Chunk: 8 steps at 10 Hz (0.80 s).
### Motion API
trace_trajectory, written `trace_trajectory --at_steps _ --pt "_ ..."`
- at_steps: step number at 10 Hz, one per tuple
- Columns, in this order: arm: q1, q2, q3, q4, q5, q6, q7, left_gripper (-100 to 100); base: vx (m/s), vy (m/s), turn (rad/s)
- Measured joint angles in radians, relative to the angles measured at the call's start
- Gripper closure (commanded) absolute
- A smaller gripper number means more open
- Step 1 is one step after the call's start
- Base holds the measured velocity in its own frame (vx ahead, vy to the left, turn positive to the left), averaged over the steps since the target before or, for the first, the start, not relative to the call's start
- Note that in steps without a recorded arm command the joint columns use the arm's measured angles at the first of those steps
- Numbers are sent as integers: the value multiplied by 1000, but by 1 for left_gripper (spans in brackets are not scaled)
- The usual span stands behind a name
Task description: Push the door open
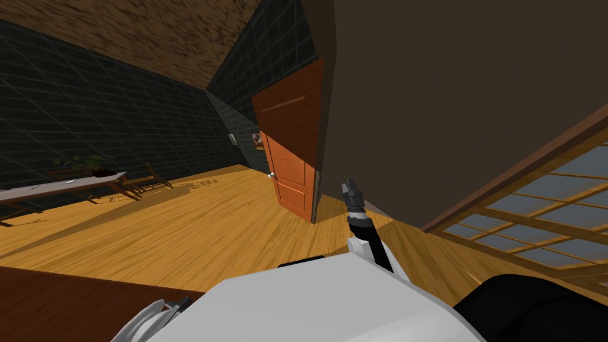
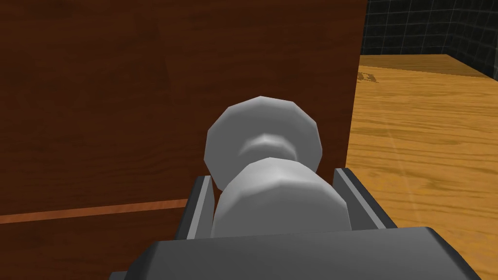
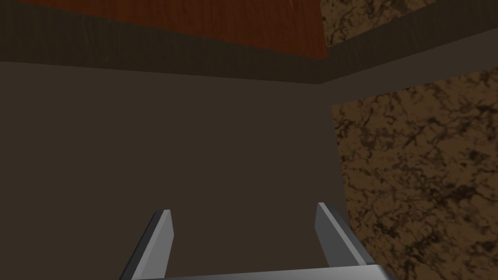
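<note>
Left gripper (image 2: 275,176): fingers pressed against both sides of a grey door knob (image 2: 282,201). The knob sits near the free edge of the dark brown wooden door (image 2: 97,97), close at the robot's left. Right gripper (image 3: 243,216): fingers spread wide, holding nothing, facing a dark brown wall (image 3: 170,146).

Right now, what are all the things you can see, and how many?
brown door: one, at my left gripper.
door knob: one, grey, on that door.
orange door: one, straight ahead.
table: one, pale top, far left.
potted plant: one, green, on the table.
chairs: at least two, brown, beside the table.
window: one, wood-framed, on my right.
left gripper: one, grey fingers, shut on the door knob.
right gripper: one, grey fingers, open, facing a dark wall.
</note>
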Motion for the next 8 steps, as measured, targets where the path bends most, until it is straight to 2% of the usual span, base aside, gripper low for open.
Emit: trace_trajectory --at_steps 8 --pt "-53 -49 141 33 16 21 -40 100 72 97 5"
